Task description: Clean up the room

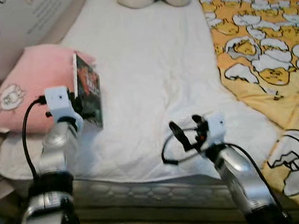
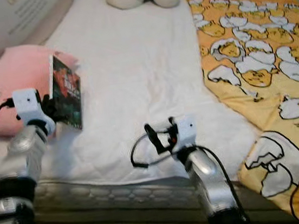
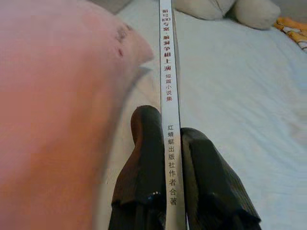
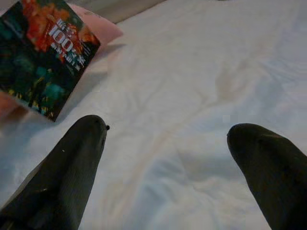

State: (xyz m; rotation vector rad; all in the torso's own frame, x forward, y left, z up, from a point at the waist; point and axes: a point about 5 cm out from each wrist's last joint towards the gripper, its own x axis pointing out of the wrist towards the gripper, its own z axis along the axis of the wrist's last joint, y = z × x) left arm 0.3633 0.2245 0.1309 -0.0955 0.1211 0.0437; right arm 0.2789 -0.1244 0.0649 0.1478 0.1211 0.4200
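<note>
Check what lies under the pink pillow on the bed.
The pink pillow rests on the white quilt at the bed's left edge. Whatever lies beneath its middle is covered. The left claw holds a book upright beside it.

Soft, even light; perhaps slightly blurred

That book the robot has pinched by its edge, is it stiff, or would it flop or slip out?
The book probably stays stiff: it stands upright, unbent, in the left end effector. It looks thin, so likely light. Its cover seems glossy, so it might slip, since only the spine edge is pinched.
</note>
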